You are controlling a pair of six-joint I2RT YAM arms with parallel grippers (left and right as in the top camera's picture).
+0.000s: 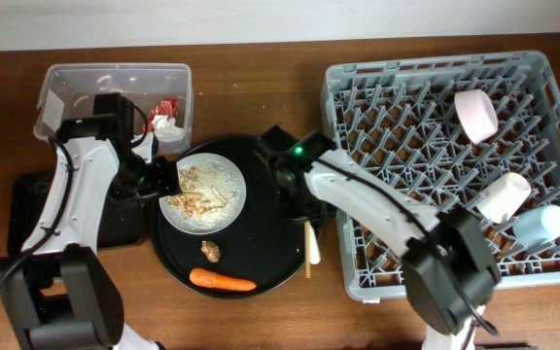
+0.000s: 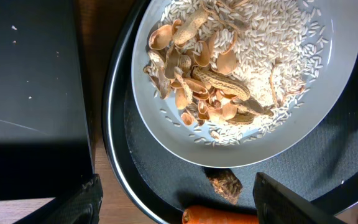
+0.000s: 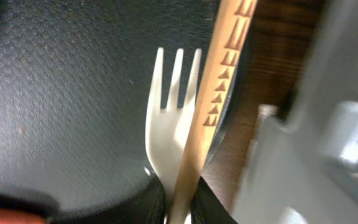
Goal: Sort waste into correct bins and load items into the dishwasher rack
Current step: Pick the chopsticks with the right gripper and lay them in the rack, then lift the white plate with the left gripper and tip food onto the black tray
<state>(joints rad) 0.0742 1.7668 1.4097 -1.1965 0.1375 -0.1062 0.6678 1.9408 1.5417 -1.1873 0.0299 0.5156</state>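
Part done. In the rack [image 1: 358, 83], on the right of the overhead view, lie the pink bowl [image 1: 475, 114], the cream cup [image 1: 504, 195] and the blue cup [image 1: 542, 224]. The wrapper [image 1: 168, 119] is in the clear tub [image 1: 115, 73] at upper left. Left to do: the plate [image 1: 224, 212], at the frame's centre on the round tray [image 1: 261, 248], carries rice [image 2: 291, 56] and shells [image 2: 197, 74]. The brown lump [image 1: 210, 251] and carrot [image 1: 222, 282] lie below it, and the black bin [image 1: 22, 209] at far left looks empty.

The left arm bends in from the left, its pincer [image 2: 176, 186] spread wide and hanging over the plate's left rim, not touching it.

The right arm reaches across from lower right and points down at the tray's right edge. Its pincer [image 3: 179, 210] appears pressed together on the chopstick [image 3: 219, 81] and the white fork [image 3: 166, 130], which lie against each other just beside the rack; neither is loaded yet.
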